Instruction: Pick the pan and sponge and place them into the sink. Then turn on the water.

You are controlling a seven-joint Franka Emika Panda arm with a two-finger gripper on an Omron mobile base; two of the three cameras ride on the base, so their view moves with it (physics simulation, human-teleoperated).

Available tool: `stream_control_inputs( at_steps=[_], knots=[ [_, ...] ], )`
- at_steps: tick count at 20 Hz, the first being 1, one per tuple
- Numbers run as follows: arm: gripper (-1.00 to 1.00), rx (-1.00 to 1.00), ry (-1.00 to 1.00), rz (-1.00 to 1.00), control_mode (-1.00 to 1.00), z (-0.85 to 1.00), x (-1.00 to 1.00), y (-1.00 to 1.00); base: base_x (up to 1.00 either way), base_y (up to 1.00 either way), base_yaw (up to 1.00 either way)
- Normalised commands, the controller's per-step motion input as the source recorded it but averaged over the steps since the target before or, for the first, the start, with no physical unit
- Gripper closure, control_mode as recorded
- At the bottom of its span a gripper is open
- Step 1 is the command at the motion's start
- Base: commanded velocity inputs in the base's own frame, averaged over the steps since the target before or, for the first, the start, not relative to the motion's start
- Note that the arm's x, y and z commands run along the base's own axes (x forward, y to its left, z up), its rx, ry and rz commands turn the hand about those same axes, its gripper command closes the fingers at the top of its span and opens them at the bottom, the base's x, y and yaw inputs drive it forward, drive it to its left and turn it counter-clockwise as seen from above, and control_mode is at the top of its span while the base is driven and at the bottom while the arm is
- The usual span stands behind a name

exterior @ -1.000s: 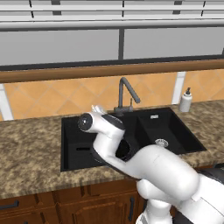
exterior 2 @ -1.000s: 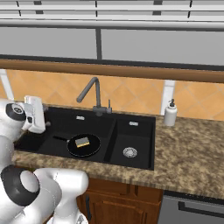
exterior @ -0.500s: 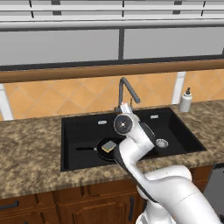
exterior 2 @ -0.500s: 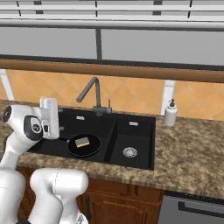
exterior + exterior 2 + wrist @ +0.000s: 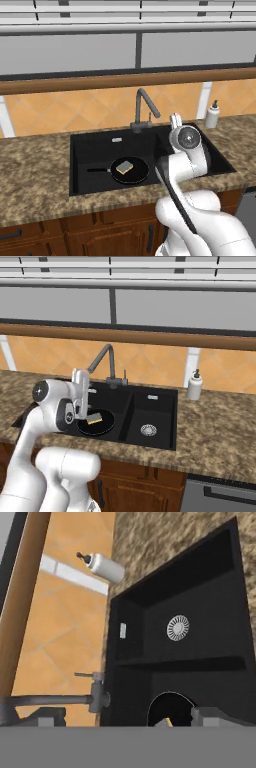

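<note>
Gripper (image 5: 125,718): raised over the sink, near the divider between the basins; fingers (image 5: 50,716) stand wide apart and hold nothing; the hand is seen above the sink's right part in the left base view and over the pan's left side in the right base view
Frying pan (image 5: 129,170): flat on the floor of the large basin, below the fingers; its thin handle runs left in the left base view; its round rim shows between the fingertips in the hand view
Sponge (image 5: 124,167): lies inside the pan, grey-green face up, just beneath the finger gap; apart from both fingers
Sink (image 5: 94,149): black double basin set into the speckled granite counter (image 5: 35,172); the smaller basin's silver drain (image 5: 178,628) lies well beyond the fingertips
Faucet (image 5: 143,107): dark grey gooseneck at the sink's back edge; its base is just beside one fingertip in the hand view; spout apart from the fingers
Soap bottle (image 5: 194,386): white, upright on the counter by the tiled wall, well away from the fingers
</note>
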Motion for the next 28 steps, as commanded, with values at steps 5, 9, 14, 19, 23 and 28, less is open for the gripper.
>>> stream_control_inputs(
  at_steps=[5, 9, 14, 19, 23, 28],
  knots=[
    [-1.00, 0.23, -0.02, 0.00, -1.00, 0.19, -0.03, -0.69, 0.00, 0.00, 0.00],
    [-1.00, 0.16, 0.00, 0.07, -1.00, 0.10, 0.00, -0.47, 0.00, 0.00, 0.00],
    [-1.00, 0.11, 0.00, 0.11, -1.00, 0.04, 0.26, -0.11, 0.00, 0.00, 0.00],
    [-1.00, 0.22, 0.04, 0.14, -1.00, 0.01, 0.42, -0.04, 0.00, 0.00, 0.00],
    [-1.00, 0.23, 0.15, 0.10, -1.00, 0.02, 0.28, -0.02, 0.00, 0.00, 0.00],
    [-1.00, 0.14, 0.06, 0.06, -1.00, 0.00, 0.24, 0.00, 0.00, 0.00, 0.00]
  ],
)
